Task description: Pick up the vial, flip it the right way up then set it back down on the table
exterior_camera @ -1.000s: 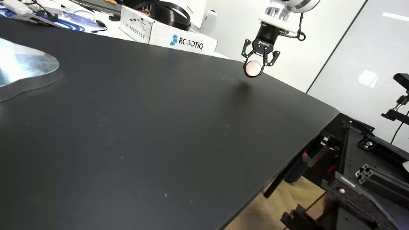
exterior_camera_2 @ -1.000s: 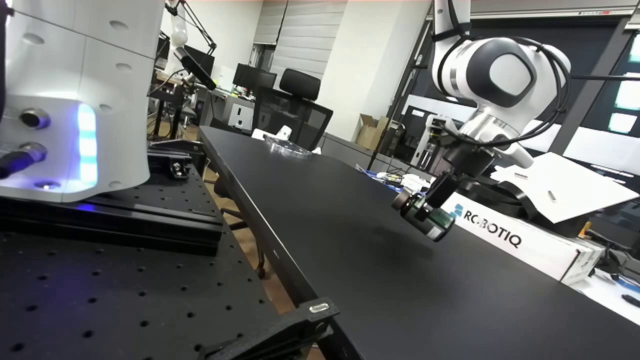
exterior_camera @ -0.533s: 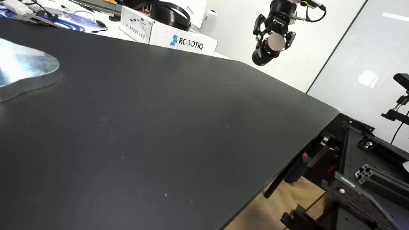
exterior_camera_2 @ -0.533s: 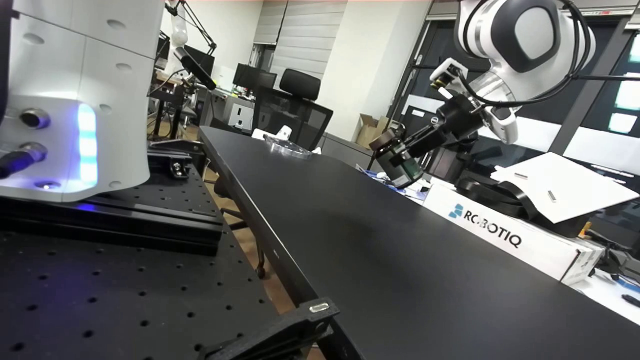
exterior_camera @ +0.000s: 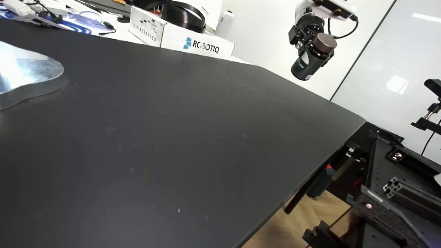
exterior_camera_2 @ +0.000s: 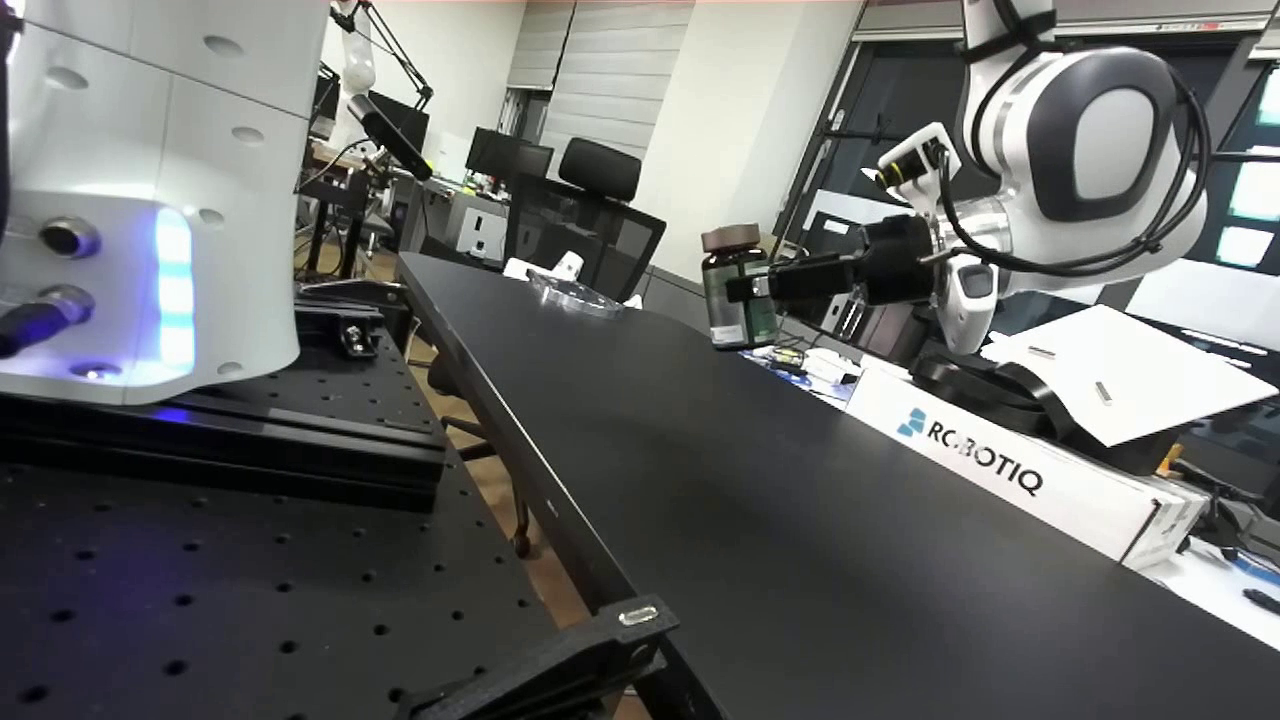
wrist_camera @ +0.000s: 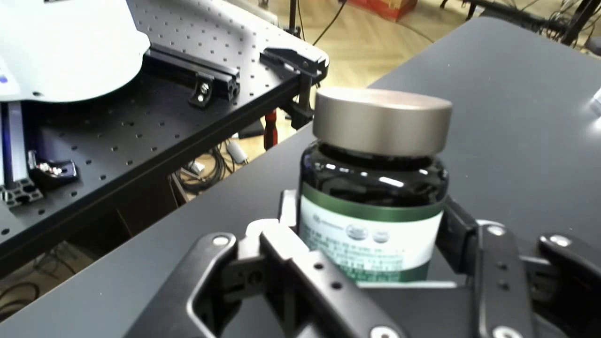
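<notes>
I had the claw (wrist_camera: pixel 373 225) clamped on the vial (wrist_camera: pixel 373 185), gripping it from both sides at the label (wrist_camera: pixel 366 241). The vial hung above the table (exterior_camera: pixel 172 137), its cap (wrist_camera: pixel 382 123) uppermost and its base facing down toward the table. It looked near to upright in one exterior view but tilted in the other, and from my station I couldn't tell whether it was truly square to the table. The wrist view showed me a brownish-grey cap, a dark glossy body under it, and green and white bands on the label; the small print was too blurred to read. In an exterior view the arm (exterior_camera_2: pixel 1050 140) held the claw out sideways above the table, rather than straight down at it. A shiny silver sheet (exterior_camera: pixel 31 70) lay on the table. Just past one edge of the table sat a white Robotiq box (exterior_camera_2: pixel 1000 475), and near the opposite edge a perforated black bench (exterior_camera_2: pixel 300 620) carried the white robot base (exterior_camera_2: pixel 110 150).
</notes>
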`<state>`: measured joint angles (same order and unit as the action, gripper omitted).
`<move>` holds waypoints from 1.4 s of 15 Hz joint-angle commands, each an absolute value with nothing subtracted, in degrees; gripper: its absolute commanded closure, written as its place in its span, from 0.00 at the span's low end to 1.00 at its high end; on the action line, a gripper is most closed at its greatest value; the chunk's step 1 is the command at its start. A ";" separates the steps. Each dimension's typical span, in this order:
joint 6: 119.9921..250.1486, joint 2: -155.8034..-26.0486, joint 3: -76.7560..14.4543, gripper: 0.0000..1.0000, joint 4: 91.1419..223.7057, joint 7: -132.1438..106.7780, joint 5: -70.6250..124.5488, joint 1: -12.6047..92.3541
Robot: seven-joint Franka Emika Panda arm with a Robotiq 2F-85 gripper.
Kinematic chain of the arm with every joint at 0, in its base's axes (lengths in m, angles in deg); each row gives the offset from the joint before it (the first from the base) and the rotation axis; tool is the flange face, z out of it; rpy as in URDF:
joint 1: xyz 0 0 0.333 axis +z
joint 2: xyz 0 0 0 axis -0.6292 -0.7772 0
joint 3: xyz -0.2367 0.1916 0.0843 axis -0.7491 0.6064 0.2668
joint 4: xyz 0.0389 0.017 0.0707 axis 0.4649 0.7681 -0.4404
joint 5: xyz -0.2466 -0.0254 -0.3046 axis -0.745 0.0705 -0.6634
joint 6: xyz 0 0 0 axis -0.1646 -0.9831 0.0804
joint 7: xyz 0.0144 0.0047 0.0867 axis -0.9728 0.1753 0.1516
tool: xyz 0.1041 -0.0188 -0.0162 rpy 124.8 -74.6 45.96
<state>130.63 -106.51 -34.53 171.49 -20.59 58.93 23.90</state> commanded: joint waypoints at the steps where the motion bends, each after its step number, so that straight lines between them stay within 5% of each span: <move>1: 121.87 -115.00 -35.52 0.55 164.06 -22.51 64.01 21.53; 17: 120.36 -127.84 -38.96 0.55 151.06 -27.59 74.97 19.50; 18: 122.61 -126.32 -39.49 0.30 154.14 -26.22 74.31 20.63; 21: 122.15 -126.85 -39.45 0.30 153.33 -26.23 74.29 20.58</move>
<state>122.39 -126.65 -39.18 153.62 -26.28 74.17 20.44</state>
